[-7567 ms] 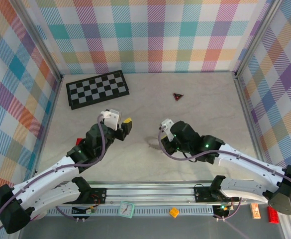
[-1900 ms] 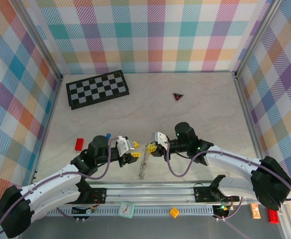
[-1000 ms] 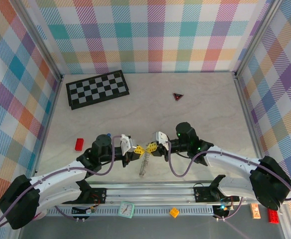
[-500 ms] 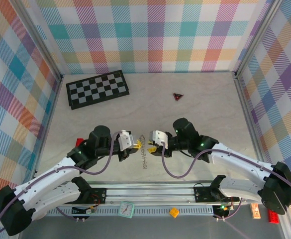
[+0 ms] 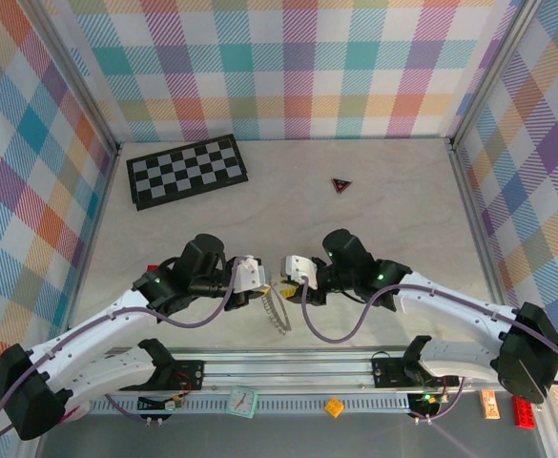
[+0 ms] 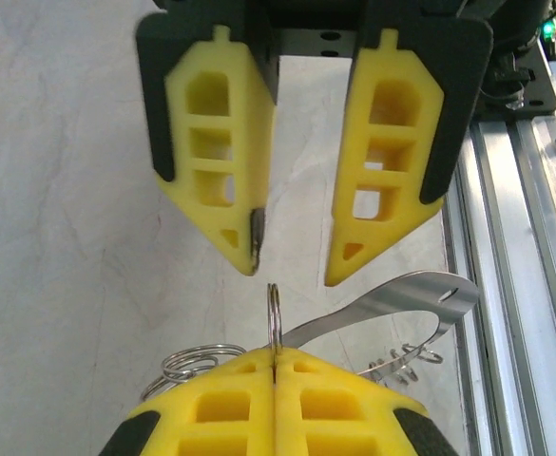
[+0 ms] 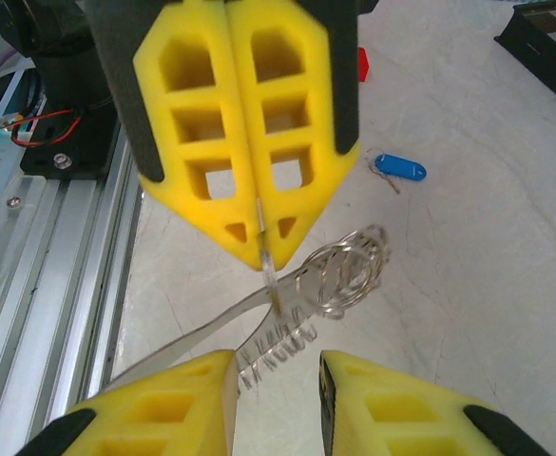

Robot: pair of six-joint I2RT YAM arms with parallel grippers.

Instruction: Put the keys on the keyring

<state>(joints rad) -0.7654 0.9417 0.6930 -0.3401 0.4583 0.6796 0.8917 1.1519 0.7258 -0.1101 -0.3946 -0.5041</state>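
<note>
Because the keyring must be steadied in the air before anything can be threaded onto it, we judge this to be the set-up step, with no key on the ring yet. The worktop carries a checkerboard at its far left corner, well apart from the work. Both arms reach in to meet near the middle of the near edge.

The left tool is clenched on a thin wire loop of the keyring. The ring hangs from that pinch well above the worktop, its silvery band and beaded coil trailing toward the near edge. Pinching it at the rim leaves the hoop open to the other arm. We think the pinched loop is part of the ring's own coil, though the wire is too fine to be sure.

The right tool faces it, just beside the ring, jaws apart with nothing between them. It is open and about to close on the ring.

The blue-headed key lies flat on the worktop beyond the left tool, toward the left edge. A small dark triangle sits toward the far edge, no part of the job.
</note>
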